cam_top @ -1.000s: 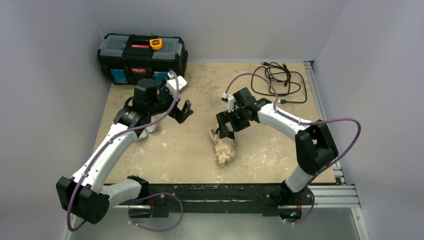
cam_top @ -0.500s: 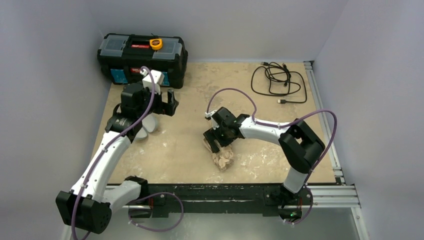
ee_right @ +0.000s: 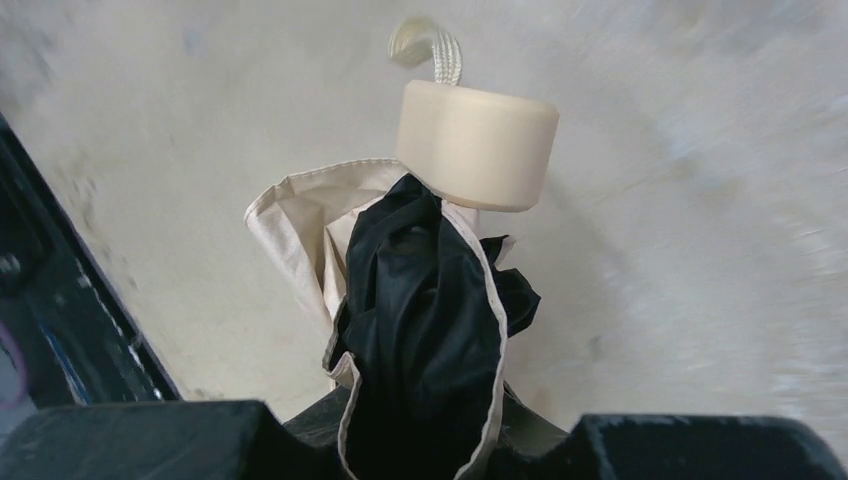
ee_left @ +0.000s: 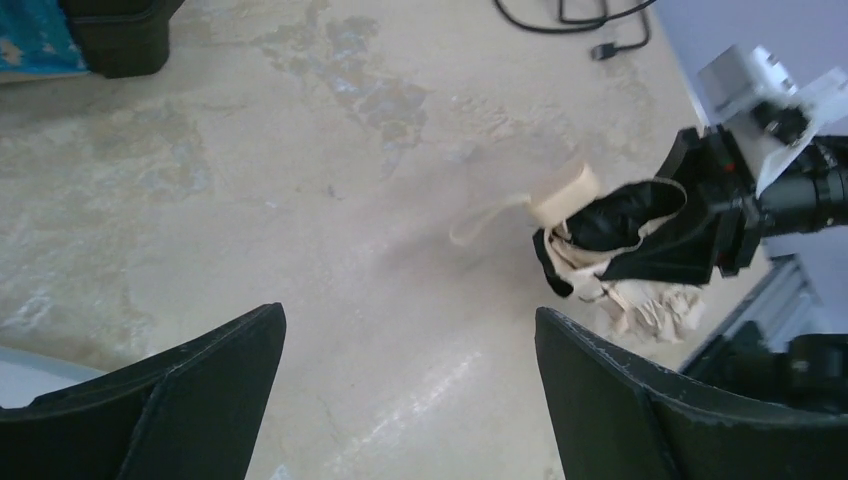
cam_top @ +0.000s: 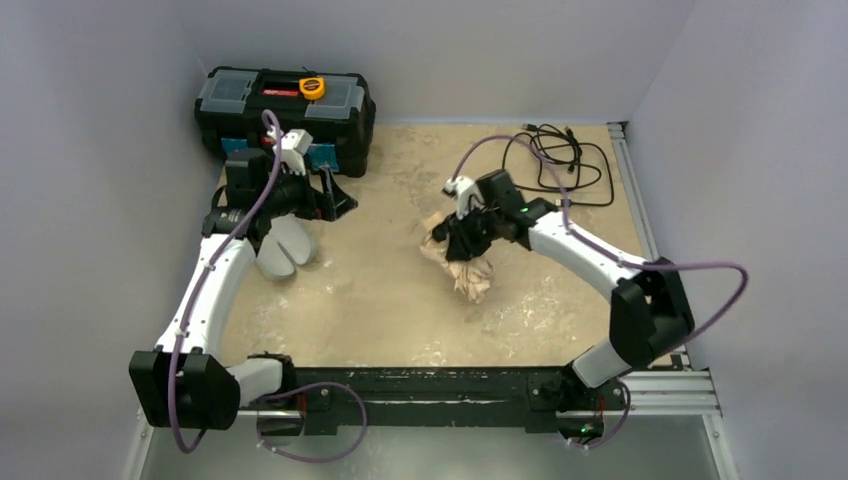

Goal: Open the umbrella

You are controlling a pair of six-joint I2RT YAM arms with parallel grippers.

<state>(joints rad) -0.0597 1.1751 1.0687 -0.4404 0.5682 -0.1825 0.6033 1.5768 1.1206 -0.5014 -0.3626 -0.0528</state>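
Note:
The umbrella [cam_top: 472,272] is a crumpled tan bundle with black lining, held up off the table at the middle right. My right gripper [cam_top: 463,238] is shut on its folded canopy. In the right wrist view the black lining and beige fabric [ee_right: 430,300] fill the gap between the jaws, and the pale wooden knob [ee_right: 478,140] with its cord loop points away from me. The left wrist view shows the umbrella [ee_left: 620,245] at the right, knob [ee_left: 565,192] toward the left. My left gripper [cam_top: 335,195] hangs open and empty, well left of the umbrella, its fingers [ee_left: 640,400] wide apart.
A black toolbox [cam_top: 285,110] stands at the back left, close behind my left gripper. A limp pale grey sleeve [cam_top: 283,245] lies under the left arm. A coiled black cable [cam_top: 555,160] lies at the back right. A black rail [cam_top: 450,385] runs along the near edge.
My right gripper has shut on the umbrella and carried it up and back to the right. The left arm has swung left toward the toolbox, still open.

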